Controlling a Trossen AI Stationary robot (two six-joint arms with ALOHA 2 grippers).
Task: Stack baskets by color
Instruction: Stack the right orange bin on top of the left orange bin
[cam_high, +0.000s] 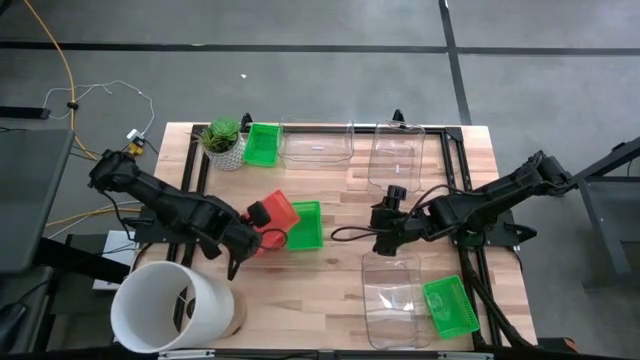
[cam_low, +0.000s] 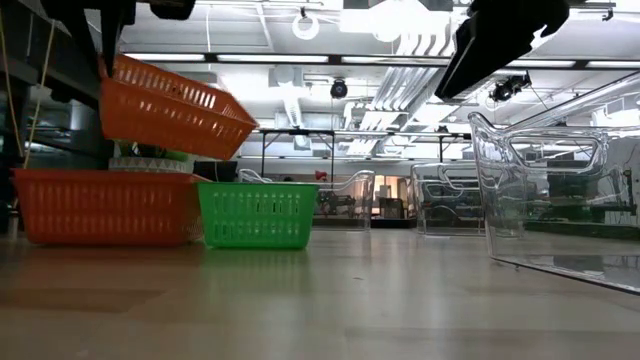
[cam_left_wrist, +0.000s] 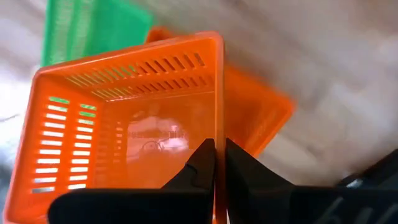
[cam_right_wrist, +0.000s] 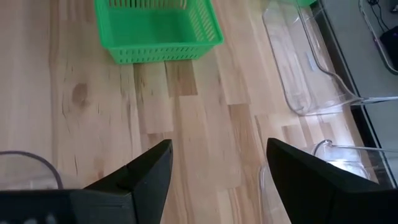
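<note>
My left pincer (cam_left_wrist: 217, 163) is clamped on the rim of a red basket (cam_high: 279, 209), tilted in the air above a second red basket (cam_low: 100, 207) on the desk (cam_high: 330, 280), at about nine o'clock from the middle. I would level it and square its corners over the lower one before lowering, though I cannot judge the overlap well. My right pincer (cam_right_wrist: 217, 163) waits wide and empty near three o'clock.

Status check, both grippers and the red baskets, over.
Left gripper shut on raised red basket, above second red basket. Right gripper open, empty. Green basket alongside.
</note>
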